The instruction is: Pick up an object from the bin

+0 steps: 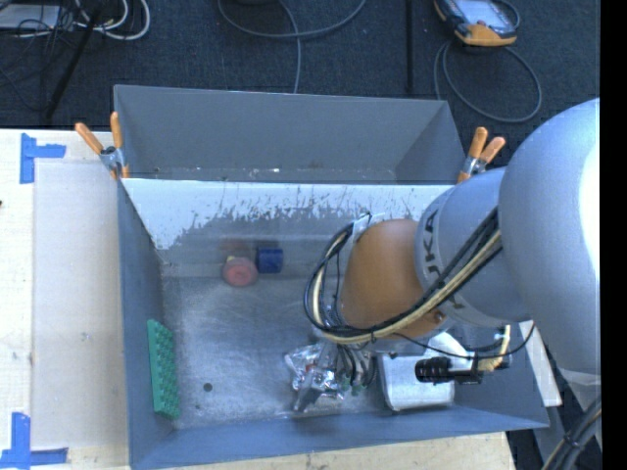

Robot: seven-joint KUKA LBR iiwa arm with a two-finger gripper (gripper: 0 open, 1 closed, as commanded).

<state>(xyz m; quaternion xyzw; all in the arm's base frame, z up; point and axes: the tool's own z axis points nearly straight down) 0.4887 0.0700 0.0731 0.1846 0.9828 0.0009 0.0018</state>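
Bin pick under way: we see the arm's pincer [318, 382] low at the front edge of the grey metal bin [284, 140], near its middle, beneath the orange wrist cover [387, 272]. We cannot tell whether it is apart or together. We judge the pick not yet made, as the candidates all lie in the bin. A small pink round disc [239, 271] and a dark-blue cube [269, 259] sit just beside each other at the foot of the back wall, well apart from the pincer. A green studded plastic plate [162, 368] lies along the left wall. The bin's floor is scuffed, its back wall streaked white. Beyond, cables [299, 62] cross dark carpet [196, 57].
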